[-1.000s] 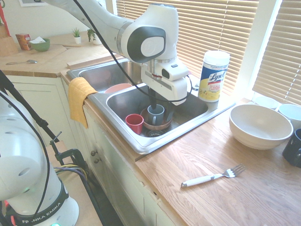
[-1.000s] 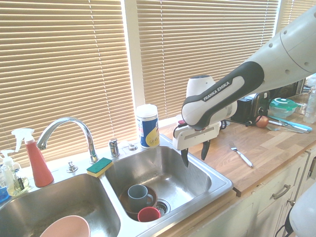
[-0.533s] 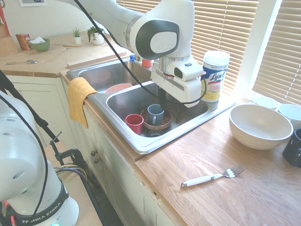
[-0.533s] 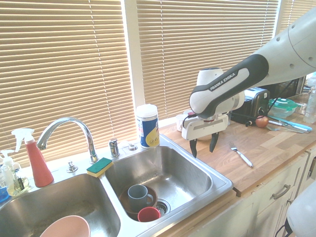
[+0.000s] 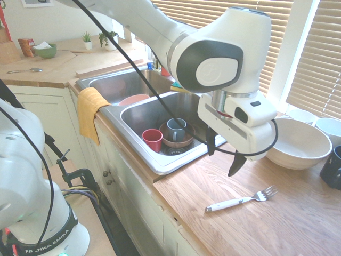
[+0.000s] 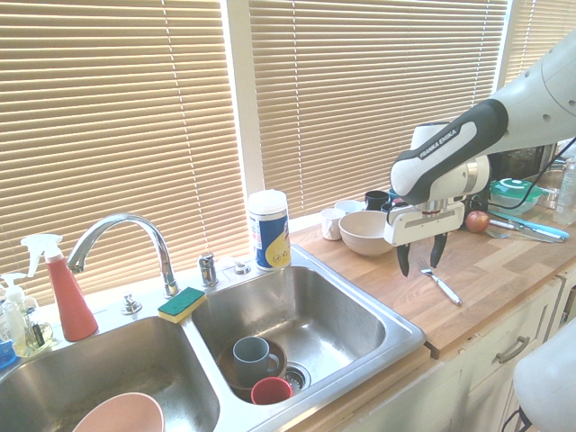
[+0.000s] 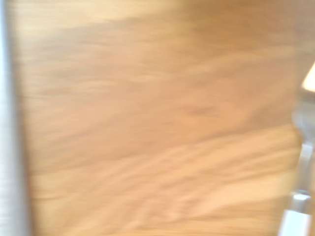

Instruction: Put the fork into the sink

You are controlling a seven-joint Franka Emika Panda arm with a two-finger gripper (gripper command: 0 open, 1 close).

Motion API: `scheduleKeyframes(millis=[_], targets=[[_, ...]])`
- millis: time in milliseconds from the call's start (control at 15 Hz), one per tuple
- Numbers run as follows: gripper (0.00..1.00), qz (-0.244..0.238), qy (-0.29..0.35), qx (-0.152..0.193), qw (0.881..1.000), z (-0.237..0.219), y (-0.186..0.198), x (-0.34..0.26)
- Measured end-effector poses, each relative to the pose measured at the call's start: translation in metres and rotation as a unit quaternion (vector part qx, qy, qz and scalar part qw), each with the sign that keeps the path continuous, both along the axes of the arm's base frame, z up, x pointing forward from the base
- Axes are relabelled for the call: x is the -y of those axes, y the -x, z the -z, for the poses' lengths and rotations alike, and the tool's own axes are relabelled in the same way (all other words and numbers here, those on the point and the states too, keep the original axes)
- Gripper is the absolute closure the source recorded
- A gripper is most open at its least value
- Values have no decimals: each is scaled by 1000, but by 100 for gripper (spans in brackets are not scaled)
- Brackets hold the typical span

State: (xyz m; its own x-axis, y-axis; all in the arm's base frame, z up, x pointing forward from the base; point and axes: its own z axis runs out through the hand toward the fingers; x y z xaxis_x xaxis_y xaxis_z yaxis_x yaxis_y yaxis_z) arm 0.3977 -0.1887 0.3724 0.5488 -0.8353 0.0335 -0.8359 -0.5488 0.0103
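First exterior view: pincer (image 5: 222, 157) hangs empty, prongs apart, above the desk (image 5: 277, 218) just beside the sink (image 5: 139, 118); fork (image 5: 241, 200) lies flat on the desk, near the pincer.

Second exterior view: pincer (image 6: 421, 259) is above the fork (image 6: 438, 281). Step in hand: approach. Next: centre over the handle, descend.

Wrist view: blurred; a pale streak is possibly the fork (image 7: 299, 191).

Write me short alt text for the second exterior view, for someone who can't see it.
A white robot arm's open end effector hangs over a wooden counter just above a white-handled fork, right of a steel double sink. The sink's right basin holds a grey mug and red cup.
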Motion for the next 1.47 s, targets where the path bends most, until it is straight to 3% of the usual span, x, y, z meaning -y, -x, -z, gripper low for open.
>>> scheduleKeyframes(millis=[267, 333, 1467], targets=[[0, 19, -5, -19, 1000, 26, 12, 33], [100, 22, -7, -23, 999, 32, 14, 38], [100, 33, -9, -33, 999, 59, 10, 51]])
